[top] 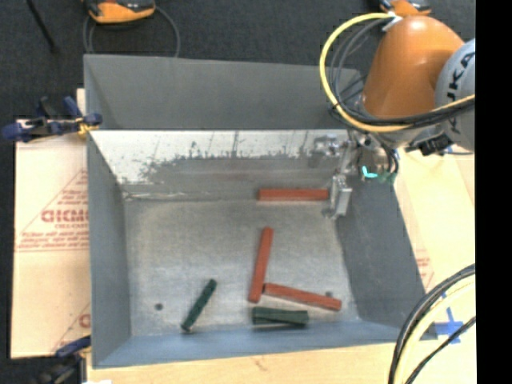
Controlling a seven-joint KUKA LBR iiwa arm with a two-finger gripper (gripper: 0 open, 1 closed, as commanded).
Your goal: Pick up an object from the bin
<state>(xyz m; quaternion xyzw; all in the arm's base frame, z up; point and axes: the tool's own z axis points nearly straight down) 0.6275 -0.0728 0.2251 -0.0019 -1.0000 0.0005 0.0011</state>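
Probably light and stiff, the red bar [293, 194] lies just left of the gripper [339, 199], whose spread I cannot tell, and wants pinching across its narrow width near mid-length.

Bin floor [176, 238] open left-centre; red bars [260, 264] (three) block right half, green bars [280, 317] line front
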